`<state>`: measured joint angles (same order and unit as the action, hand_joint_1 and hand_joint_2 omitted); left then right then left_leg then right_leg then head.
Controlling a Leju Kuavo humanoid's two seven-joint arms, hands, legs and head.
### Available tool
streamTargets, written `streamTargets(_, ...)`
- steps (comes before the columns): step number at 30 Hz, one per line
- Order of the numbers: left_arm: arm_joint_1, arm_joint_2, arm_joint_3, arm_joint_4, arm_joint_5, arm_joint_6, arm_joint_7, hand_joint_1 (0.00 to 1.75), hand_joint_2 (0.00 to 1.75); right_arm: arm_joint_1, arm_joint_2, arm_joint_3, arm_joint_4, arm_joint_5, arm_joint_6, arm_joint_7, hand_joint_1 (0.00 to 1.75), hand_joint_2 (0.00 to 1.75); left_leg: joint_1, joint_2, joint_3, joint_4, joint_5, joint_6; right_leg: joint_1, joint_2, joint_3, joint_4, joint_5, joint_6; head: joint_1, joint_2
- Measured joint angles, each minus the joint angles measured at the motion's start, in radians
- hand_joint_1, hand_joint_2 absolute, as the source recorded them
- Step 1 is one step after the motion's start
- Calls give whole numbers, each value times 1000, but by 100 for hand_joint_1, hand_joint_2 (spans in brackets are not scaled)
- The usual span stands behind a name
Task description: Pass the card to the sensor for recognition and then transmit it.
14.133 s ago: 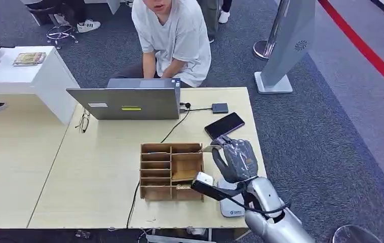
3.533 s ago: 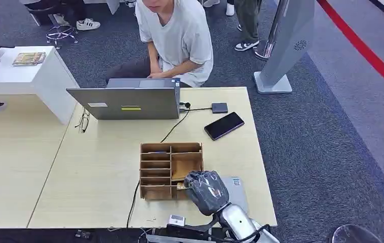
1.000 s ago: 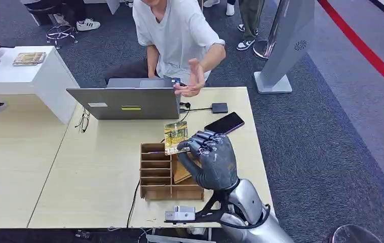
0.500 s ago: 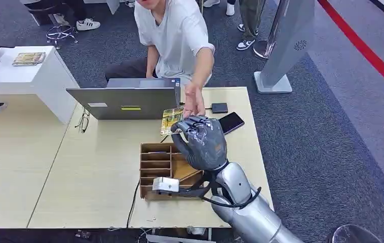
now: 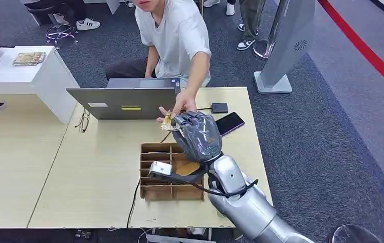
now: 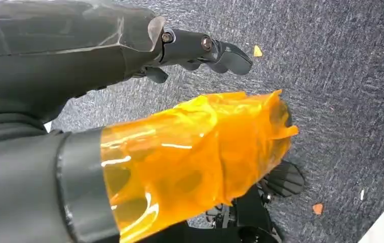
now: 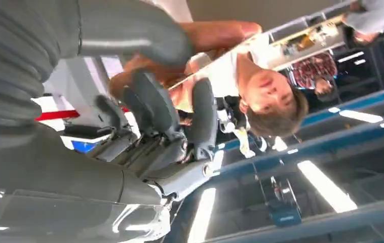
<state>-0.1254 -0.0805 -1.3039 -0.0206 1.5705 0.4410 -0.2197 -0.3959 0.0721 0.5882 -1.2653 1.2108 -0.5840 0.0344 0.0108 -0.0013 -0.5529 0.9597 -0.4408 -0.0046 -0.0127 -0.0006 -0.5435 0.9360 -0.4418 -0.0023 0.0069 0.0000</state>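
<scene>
Right hand [image 5: 198,135] raised over the desk, fingers pinching the card [image 5: 167,121] at its near edge; far edge met by the person's hand [image 5: 180,107]. Best kept level and steady, grip loosened only once the person's pull is felt. Left hand [image 6: 129,101] hanging above grey carpet, fingers apart, grasping nothing. Below: wooden organizer [image 5: 169,171] on the pale desk [image 5: 93,167], laptop [image 5: 124,103] and phone [image 5: 229,123] beyond. Carpeted office floor around.

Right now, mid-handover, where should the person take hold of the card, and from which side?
By the free edge of the card, the part sticking out past the right hand's fingers toward the laptop, coming from the far side, where the person's hand already is.
</scene>
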Motion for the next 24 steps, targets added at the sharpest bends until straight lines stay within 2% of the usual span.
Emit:
streamTargets(6, 0, 0, -1, 0, 0, 0, 4, 0, 0, -5, 5, 0, 21, 14, 32, 29, 0, 175, 0, 0, 0, 0, 0, 0, 0, 0, 0, 0, 0, 0, 0, 0)
streamTargets(7, 0, 0, -1, 0, 0, 0, 6, 0, 0, -5, 5, 0, 23, 14, 37, 30, 0, 0, 0, 0, 0, 0, 0, 0, 0, 0, 0, 0, 0, 0, 0, 0)
streamTargets(24, -1, 0, -1, 0, 0, -6, 10, 0, 0, -4, 5, 0, 29, 16, 66, 46, 0, 0, 0, 0, 0, 0, 0, 0, 0, 0, 0, 0, 0, 0, 0, 0)
